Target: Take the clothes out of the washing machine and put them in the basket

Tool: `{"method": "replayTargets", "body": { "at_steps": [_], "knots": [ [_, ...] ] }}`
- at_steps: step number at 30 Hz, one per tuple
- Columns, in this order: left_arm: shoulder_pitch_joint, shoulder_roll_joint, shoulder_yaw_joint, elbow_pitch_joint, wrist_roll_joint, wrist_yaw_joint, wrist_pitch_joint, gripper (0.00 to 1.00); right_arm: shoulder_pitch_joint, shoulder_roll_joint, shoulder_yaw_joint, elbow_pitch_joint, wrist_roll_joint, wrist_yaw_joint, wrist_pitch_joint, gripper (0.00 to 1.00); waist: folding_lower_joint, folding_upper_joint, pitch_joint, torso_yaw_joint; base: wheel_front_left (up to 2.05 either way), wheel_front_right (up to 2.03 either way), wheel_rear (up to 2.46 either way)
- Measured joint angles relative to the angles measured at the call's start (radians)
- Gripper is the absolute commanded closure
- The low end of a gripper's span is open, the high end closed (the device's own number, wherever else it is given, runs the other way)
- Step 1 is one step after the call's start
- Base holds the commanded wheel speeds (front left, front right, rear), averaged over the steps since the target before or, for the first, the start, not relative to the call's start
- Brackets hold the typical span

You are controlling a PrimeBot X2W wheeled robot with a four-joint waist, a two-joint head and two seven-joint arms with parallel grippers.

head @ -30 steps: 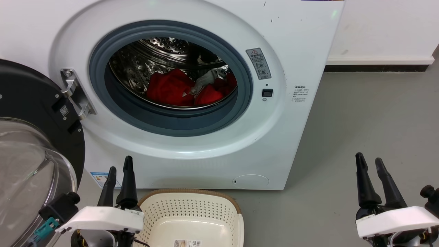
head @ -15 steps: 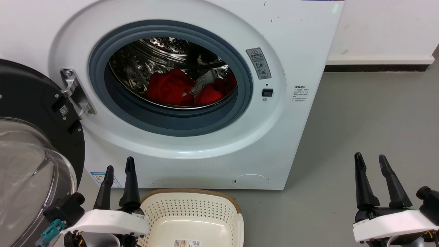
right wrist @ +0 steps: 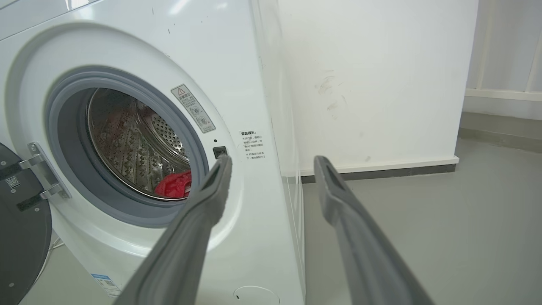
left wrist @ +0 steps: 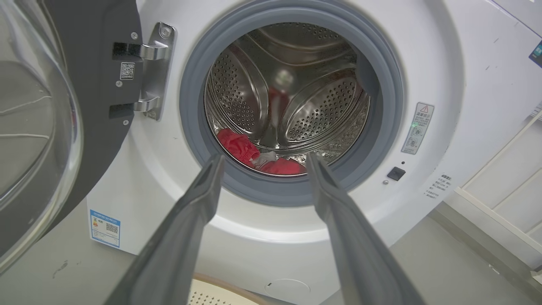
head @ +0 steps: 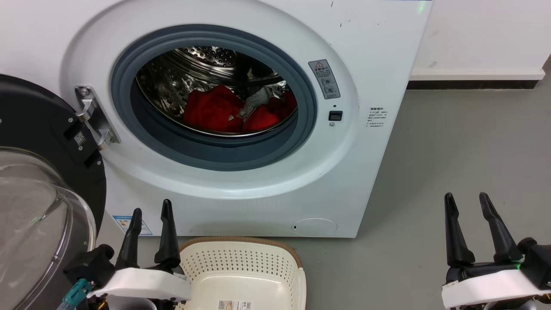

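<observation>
- The clothes (head: 213, 110) lie low in the washing machine (head: 241, 189) drum (head: 206, 56); the basket (head: 241, 260) sits below.
- Left gripper (head: 151, 206), right gripper (head: 466, 195): jaws apart, empty.
- Enter mid-opening (clear of the seal (head: 215, 160)), then pinch a thick fold.

What I cannot make out from here

The clothes (head: 215, 110) sit low in the drum, their lower part hidden behind the grey door seal (head: 224, 148), so I cannot count them; the basket (head: 241, 258) is cut off by the head view's bottom edge, its label (head: 234, 305) half lost; the door (head: 30, 206) runs off the left edge; the warning sticker (head: 324, 79) has print too small to read; the washing machine (head: 379, 51) is cropped at the top.
</observation>
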Motion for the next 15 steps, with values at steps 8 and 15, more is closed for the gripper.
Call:
{"method": "replayTargets", "body": {
  "at_steps": [8,15],
  "knots": [
    [0.005,0.0,-0.008,-0.006,0.064,0.007,-0.016,0.0,0.012,0.0,-0.002,-0.002,-0.07,0.0,-0.017,0.0,0.0,0.0,0.0,-0.003,0.0,0.0,0.0],
    [0.012,0.0,-0.013,-0.01,0.118,0.012,-0.033,0.0,0.021,0.0,-0.003,-0.007,-0.124,0.0,-0.031,0.0,0.0,0.0,0.002,-0.003,0.0,0.0,0.0]
  ]
}}
